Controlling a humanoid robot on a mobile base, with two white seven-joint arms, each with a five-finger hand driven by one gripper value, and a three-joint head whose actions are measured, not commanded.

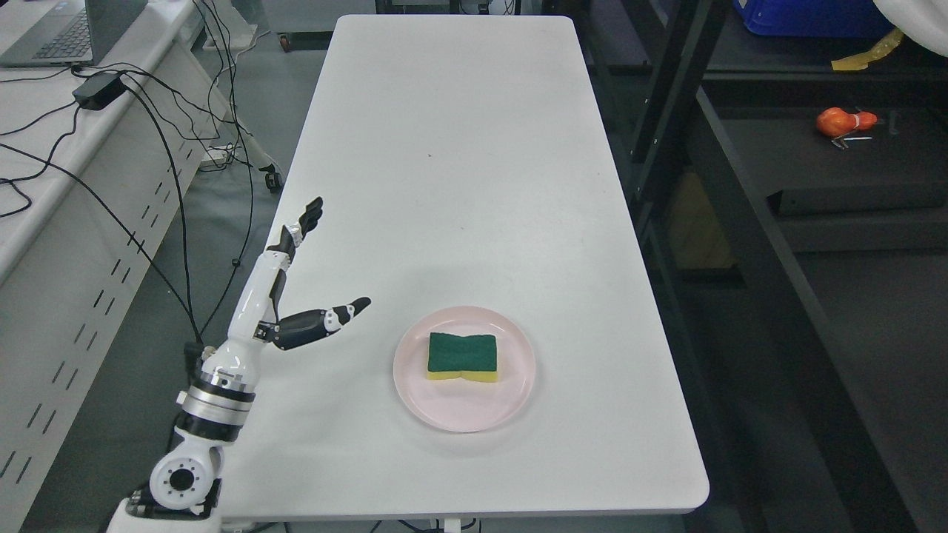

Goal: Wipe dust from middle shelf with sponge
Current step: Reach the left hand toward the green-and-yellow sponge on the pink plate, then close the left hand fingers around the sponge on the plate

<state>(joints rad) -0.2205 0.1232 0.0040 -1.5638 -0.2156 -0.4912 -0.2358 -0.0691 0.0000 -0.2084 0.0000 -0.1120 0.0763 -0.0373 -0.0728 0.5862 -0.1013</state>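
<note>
1. On the near half of the white table (459,148), a pale pink plate (415,396) is seen, and the sponge (462,357) lies flat in it, green scouring face up, with a yellow layer visible along its near edge.
2. The sponge is contained wholly within the plate's rim and is touched by nothing.
3. To the left of the plate, the left hand (285,292) is held over the table's left edge, well apart from the sponge; its fingers (307,220) are extended and spread, the thumb (333,318) is pointed toward the plate, and nothing is held.
4. To the right of the table, a dark shelving unit (740,222) is seen; an orange object (840,122) lies on one of its shelves, and part of a blue bin (811,18) is seen higher up.
5. At the far left, a light desk (44,148) carries a laptop (63,33), a black power adapter (98,90) and trailing black cables (170,163).
6. No legible writing or brand marks can be made out.
</note>
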